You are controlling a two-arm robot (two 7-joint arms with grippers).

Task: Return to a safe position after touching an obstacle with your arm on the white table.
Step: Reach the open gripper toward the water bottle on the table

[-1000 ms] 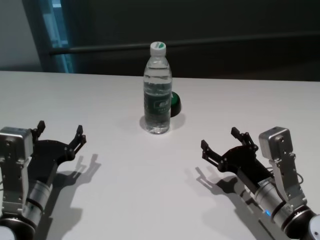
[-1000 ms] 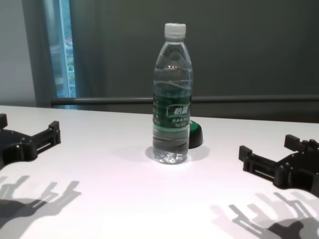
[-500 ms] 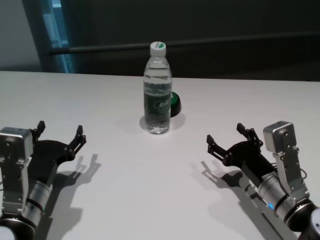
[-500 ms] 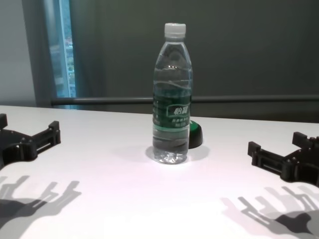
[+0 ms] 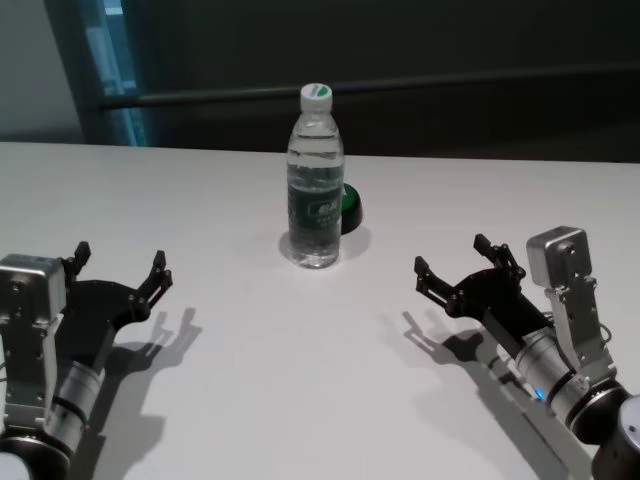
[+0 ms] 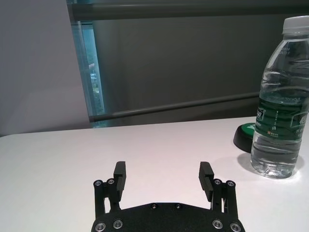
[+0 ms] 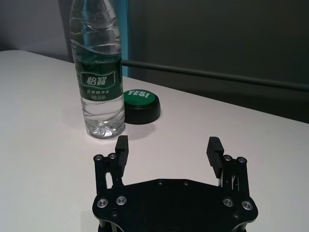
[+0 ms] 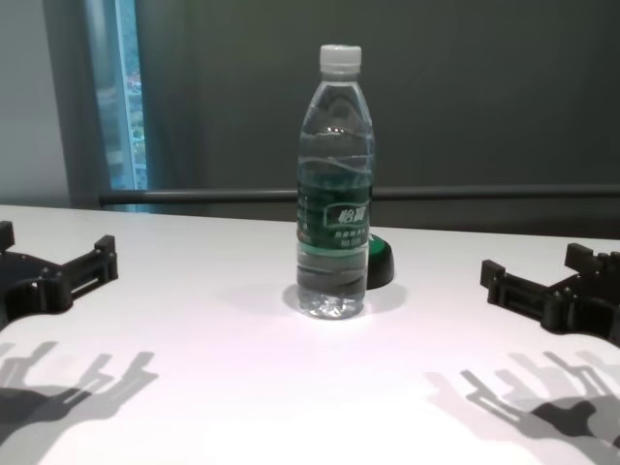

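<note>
The obstacle, a tall clear water bottle (image 5: 315, 190) with a white cap and dark green label, stands upright at the middle of the white table (image 5: 300, 380). It also shows in the chest view (image 8: 334, 194). My right gripper (image 5: 452, 256) is open and empty, low over the table to the right of the bottle and clearly apart from it; the right wrist view (image 7: 168, 142) shows the bottle (image 7: 100, 82) ahead. My left gripper (image 5: 120, 262) is open and empty at the near left, also well clear of the bottle (image 6: 280, 96).
A low round green button on a black base (image 5: 351, 205) sits just behind and right of the bottle, close to it. A dark wall with a horizontal rail (image 5: 400, 90) runs behind the table's far edge.
My right gripper has drawn back to the right, away from the bottle, and risen slightly. The bottle still stands in place. The left arm has not moved.
</note>
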